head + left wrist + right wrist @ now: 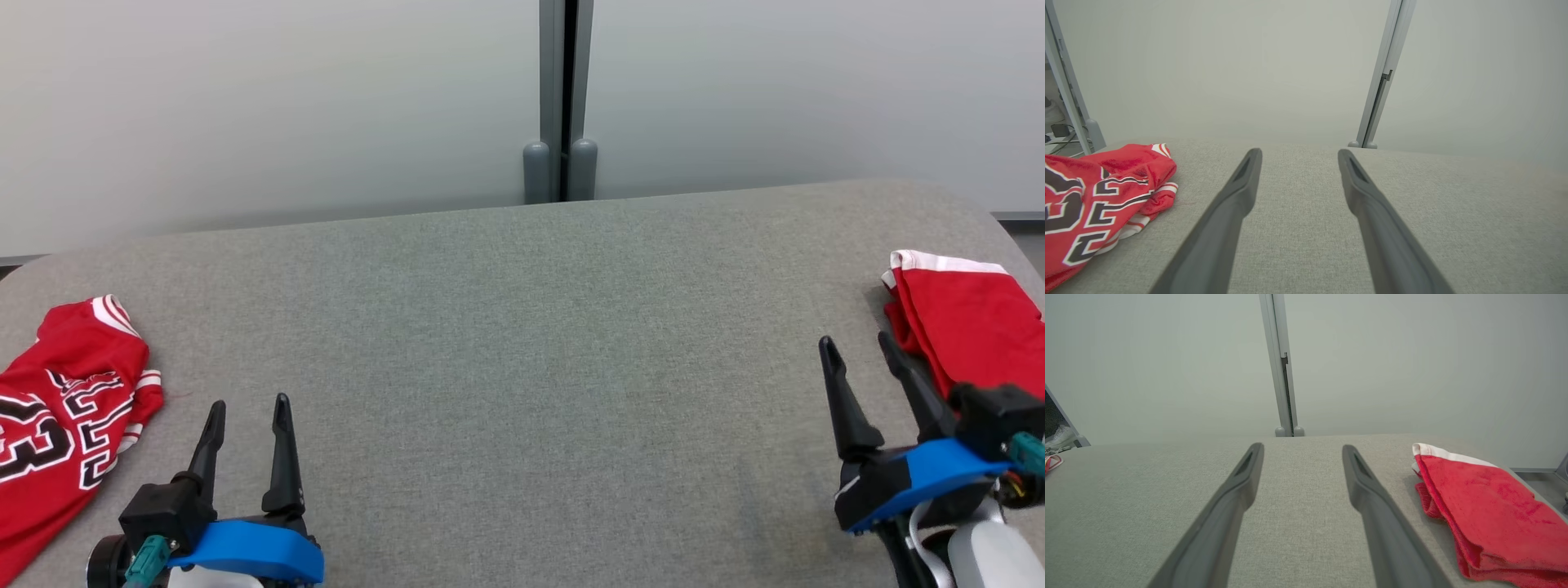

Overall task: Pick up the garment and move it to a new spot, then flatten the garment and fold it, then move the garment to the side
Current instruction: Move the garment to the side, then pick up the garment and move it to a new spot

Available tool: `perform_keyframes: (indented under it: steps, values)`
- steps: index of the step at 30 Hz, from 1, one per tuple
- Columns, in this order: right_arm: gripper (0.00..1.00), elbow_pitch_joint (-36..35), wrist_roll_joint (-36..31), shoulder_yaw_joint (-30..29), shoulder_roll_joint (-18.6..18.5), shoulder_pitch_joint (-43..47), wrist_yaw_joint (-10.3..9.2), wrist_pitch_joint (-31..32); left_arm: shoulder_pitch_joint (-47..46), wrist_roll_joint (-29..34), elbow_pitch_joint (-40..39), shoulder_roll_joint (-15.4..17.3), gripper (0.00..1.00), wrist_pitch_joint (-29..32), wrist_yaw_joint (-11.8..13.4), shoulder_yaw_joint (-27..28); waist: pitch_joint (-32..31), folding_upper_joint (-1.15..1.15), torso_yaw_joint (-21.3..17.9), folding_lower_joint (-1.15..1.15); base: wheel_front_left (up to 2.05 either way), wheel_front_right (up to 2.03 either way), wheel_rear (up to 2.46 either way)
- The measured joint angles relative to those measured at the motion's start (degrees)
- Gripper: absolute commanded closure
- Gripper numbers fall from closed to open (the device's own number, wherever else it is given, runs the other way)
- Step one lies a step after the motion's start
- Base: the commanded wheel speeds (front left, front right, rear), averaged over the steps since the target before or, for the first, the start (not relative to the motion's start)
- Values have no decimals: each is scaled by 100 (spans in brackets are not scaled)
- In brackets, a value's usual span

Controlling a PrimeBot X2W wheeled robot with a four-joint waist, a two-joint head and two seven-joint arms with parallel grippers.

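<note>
I see a grey fabric-covered table (522, 327) before pale wall panels (245, 106), split by a grey upright post (549, 82).

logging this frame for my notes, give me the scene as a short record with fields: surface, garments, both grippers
surface: grey fabric-covered table
left side: red jersey, crumpled, black-and-white numerals showing
right side: folded red garment, white trim at its far edge
left gripper: open, holding nothing, beside the red jersey, apart from it
right gripper: open, holding nothing, beside the folded red garment
background: pale wall panels joined by a grey post
</note>
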Motion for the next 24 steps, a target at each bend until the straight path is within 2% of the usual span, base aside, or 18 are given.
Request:
perform_keyframes:
  steps: [4,24]
  values:
    - [0,-300,-69,-233,312,461,1,20,112,3,19,-15,0,0,-1,58,-81,0,43,0,0,0,0]
    - [0,-525,-290,-401,515,710,0,245,266,115,-29,-132,0,-1,-37,216,-71,0,-12,0,0,0,0]
